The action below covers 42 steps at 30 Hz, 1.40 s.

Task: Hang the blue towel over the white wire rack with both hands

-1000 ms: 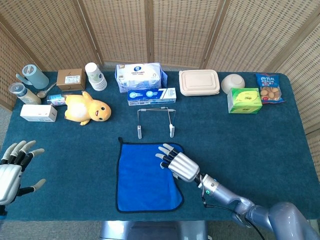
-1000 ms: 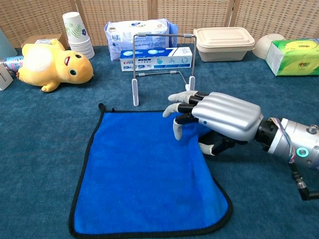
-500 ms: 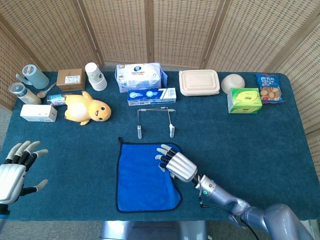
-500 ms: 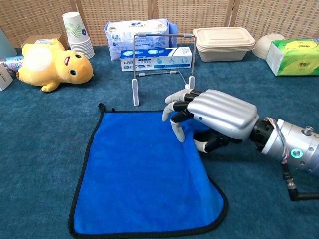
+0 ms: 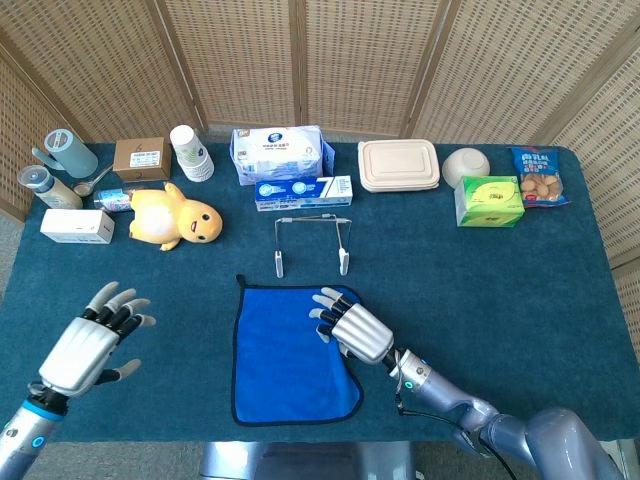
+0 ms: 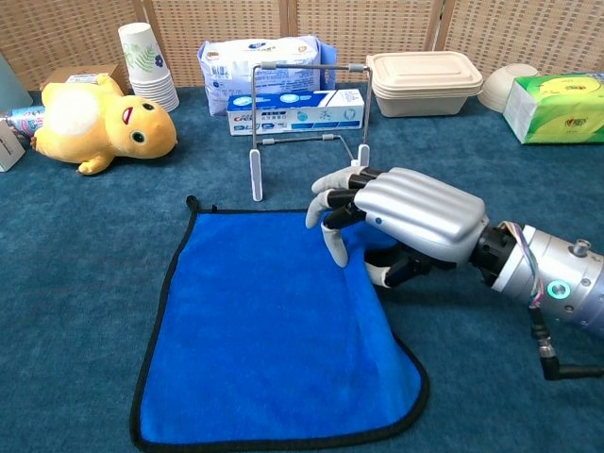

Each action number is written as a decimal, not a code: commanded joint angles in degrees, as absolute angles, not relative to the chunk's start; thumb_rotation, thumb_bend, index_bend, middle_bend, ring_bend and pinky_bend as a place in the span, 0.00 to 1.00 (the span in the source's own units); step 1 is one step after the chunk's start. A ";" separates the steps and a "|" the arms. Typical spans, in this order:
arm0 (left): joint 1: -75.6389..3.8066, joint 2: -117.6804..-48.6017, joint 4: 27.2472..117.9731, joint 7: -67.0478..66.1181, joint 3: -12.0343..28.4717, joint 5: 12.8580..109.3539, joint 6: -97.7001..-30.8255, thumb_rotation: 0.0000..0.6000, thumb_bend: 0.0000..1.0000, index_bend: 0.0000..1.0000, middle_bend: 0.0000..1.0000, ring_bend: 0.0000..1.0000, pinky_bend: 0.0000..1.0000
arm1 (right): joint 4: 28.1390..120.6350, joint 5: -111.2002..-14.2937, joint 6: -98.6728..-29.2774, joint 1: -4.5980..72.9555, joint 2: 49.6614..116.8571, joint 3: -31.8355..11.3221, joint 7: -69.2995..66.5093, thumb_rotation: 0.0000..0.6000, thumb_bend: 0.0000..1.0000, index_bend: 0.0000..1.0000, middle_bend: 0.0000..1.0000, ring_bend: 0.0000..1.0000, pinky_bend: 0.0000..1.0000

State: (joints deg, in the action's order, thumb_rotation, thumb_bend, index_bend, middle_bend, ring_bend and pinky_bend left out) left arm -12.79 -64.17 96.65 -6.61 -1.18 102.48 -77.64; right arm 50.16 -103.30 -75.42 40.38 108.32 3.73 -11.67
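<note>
The left hand (image 5: 92, 345) is hovering over the table (image 5: 180, 300) at the towel's nine o'clock, well apart from it, fingers spread and holding nothing. The blue towel (image 5: 285, 355) is lying flat, the white wire rack (image 5: 310, 240) standing just beyond at its twelve o'clock. The right hand (image 5: 350, 325) is resting on the towel's far right corner, fingers curling; whether it is gripping cloth I cannot tell. This looks like the grasping step; next, the left hand needs to be taking the far left corner.

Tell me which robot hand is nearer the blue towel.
Right. The right robot hand sits on the towel's far right corner; the left robot hand is off to the towel's left, apart from it, fingers spread.
</note>
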 commanded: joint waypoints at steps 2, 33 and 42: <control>-16.11 -67.78 92.29 -3.89 -1.39 105.04 -75.27 1.00 0.26 0.35 0.25 0.17 0.03 | 50.54 -103.13 -75.41 40.26 108.12 3.74 -11.46 1.00 0.41 0.66 0.31 0.15 0.15; -25.96 -86.02 72.66 1.45 -3.33 107.68 -70.85 1.00 0.27 0.30 0.20 0.16 0.04 | 51.89 -102.57 -75.07 39.74 107.94 3.99 -11.52 1.00 0.41 0.66 0.31 0.15 0.16; -28.57 -88.03 70.23 1.30 -4.12 107.28 -69.52 1.00 0.27 0.29 0.19 0.15 0.03 | 52.01 -102.31 -75.00 39.58 107.70 3.91 -11.51 1.00 0.41 0.66 0.31 0.15 0.16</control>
State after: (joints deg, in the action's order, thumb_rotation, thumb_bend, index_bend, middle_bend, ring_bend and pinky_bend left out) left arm -28.48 -87.95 70.32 1.31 -4.03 107.36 -69.58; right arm 52.00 -102.31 -75.00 39.59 107.70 3.91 -11.51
